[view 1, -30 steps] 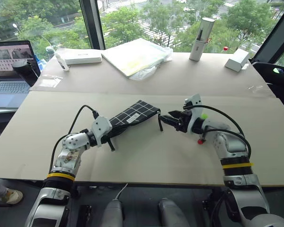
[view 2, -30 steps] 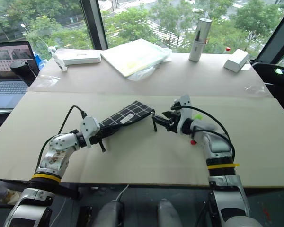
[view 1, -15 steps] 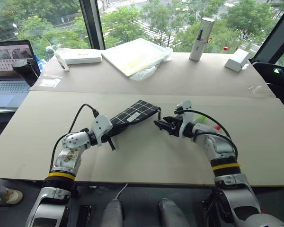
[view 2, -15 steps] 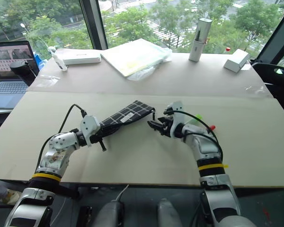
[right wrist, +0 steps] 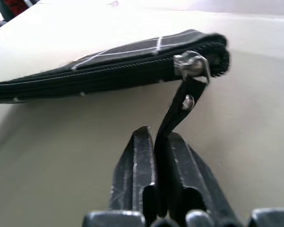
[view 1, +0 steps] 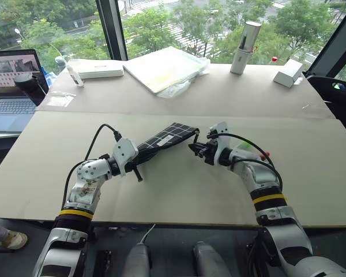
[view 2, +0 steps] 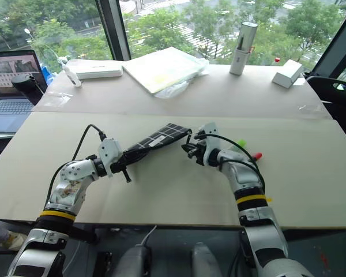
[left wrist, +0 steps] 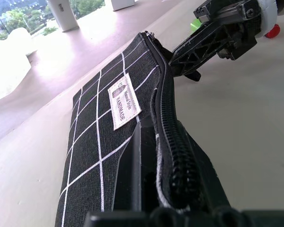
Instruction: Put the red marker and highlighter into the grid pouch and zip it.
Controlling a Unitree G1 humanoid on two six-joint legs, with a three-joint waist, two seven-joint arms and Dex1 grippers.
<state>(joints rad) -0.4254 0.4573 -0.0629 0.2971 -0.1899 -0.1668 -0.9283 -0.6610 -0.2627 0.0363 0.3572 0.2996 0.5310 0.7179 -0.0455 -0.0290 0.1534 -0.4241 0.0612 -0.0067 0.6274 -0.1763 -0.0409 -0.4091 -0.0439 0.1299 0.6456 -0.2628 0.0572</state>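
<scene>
The grid pouch (view 1: 164, 138) is black with white lines and a white label, and it hangs a little above the table. My left gripper (view 1: 142, 156) is shut on its near end, with the zipper edge between my fingers (left wrist: 141, 156). At the pouch's far end, the black zipper pull strap (right wrist: 178, 113) hangs from the metal slider (right wrist: 191, 65). My right gripper (right wrist: 158, 137) is shut on that strap. Behind my right forearm, the light green highlighter (view 1: 249, 142) and the red cap of the red marker (view 1: 267, 154) lie on the table, and the marker's barrel is hidden.
A laptop (view 1: 11, 81) sits at the far left. Along the back of the table are a white box (view 1: 98, 69), a plastic-wrapped pad (view 1: 164, 66), a silver cylinder (view 1: 245, 40) and a small white box (view 1: 288, 72).
My right gripper moved left to the pouch's far end and went from open to shut on the zipper pull strap. The left gripper and pouch stayed in place.
</scene>
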